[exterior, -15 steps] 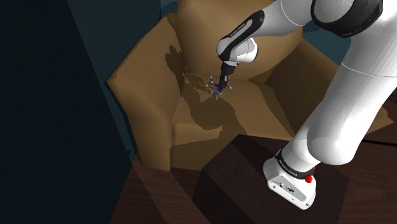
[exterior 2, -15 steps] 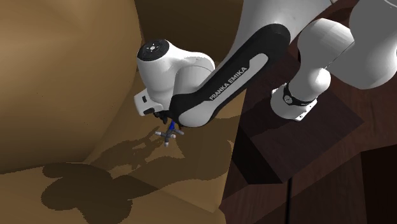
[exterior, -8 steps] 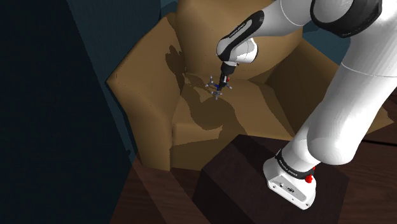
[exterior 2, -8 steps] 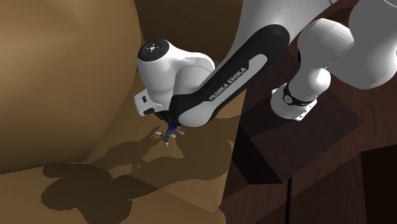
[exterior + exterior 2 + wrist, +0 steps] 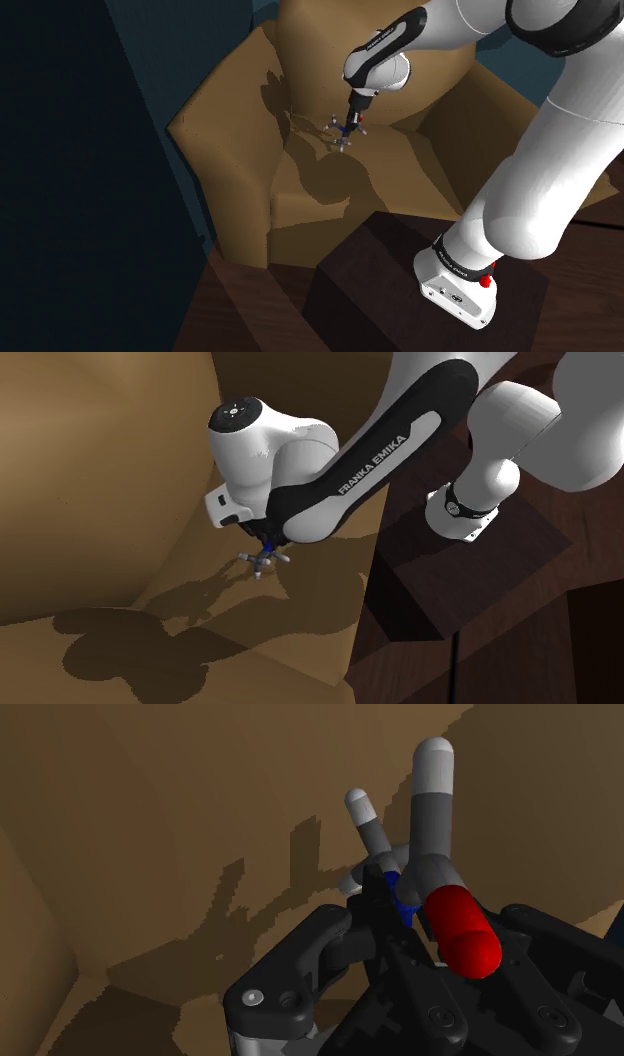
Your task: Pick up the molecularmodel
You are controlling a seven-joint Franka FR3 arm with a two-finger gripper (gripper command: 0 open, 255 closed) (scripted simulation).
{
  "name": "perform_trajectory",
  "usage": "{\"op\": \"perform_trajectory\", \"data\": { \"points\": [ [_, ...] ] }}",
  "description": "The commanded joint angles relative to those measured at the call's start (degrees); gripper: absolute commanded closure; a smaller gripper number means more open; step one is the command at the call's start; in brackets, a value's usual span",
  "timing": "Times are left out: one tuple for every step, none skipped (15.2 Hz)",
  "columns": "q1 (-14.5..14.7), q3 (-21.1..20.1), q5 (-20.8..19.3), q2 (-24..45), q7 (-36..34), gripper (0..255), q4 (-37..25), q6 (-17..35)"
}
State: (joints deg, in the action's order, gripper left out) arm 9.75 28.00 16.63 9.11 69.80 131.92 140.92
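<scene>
Gripper point(image 5: 400, 939): the black fingers point(image 5: 300, 962) are drawn in narrow and clamped on the molecular model point(image 5: 432, 854). The blue core sits pinched between them.
Model's axis: the length runs from a red ball lying back over one finger, through a grey joint, to a tall grey rod with a pale tip. That rod points out past the fingertips, roughly in line with them.
Side spokes: a shorter grey rod, also pale-tipped, splays off beside the tall one.
Model against fingers: core between the pads, red end toward the palm, grey rods beyond the tips.
Model's place: at the fingertips point(image 5: 349, 128) over the seat of the tan armchair point(image 5: 230, 170), near the foot of its backrest. Its spokes point(image 5: 262, 560) fan out under the gripper point(image 5: 265, 545). I cannot tell whether it clears the cushion.
Writing: "FRANKA EMIKA" in white on the black arm link point(image 5: 375, 457). The small print on the arm's base point(image 5: 455, 285) is unreadable.
Stand point(image 5: 370, 290): a dark box beside the chair.
Beyond: a dark wood floor point(image 5: 250, 315) and a dark blue-green wall point(image 5: 80, 150).
</scene>
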Motion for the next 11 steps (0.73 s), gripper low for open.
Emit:
{"op": "perform_trajectory", "data": {
  "points": [
    [0.20, 0.39, -1.30, -1.26, -0.96, 255, -0.23, -1.25],
    [0.30, 0.55, -1.94, -1.90, -1.46, 255, -0.37, -1.90],
    [0.39, 0.70, -2.57, -2.54, -1.96, 255, -0.52, -2.56],
    [0.47, 0.82, -3.18, -3.16, -2.44, 255, -0.70, -3.23],
    [0.53, 0.94, -3.78, -3.77, -2.91, 255, -0.88, -3.90],
    [0.59, 1.03, -4.35, -4.37, -3.37, 255, -1.08, -4.57],
    [0.64, 1.11, -4.91, -4.96, -3.82, 255, -1.30, -5.26],
    [0.69, 1.18, -5.45, -5.54, -4.25, 255, -1.53, -5.95],
    [0.72, 1.24, -5.96, -6.11, -4.67, 255, -1.77, -6.64],
    [0.72, 1.24, -6.04, -6.19, -4.74, 255, -1.81, -6.75],
    [0.71, 1.24, -6.05, -6.20, -4.74, 255, -1.81, -6.75]
  ]
}}
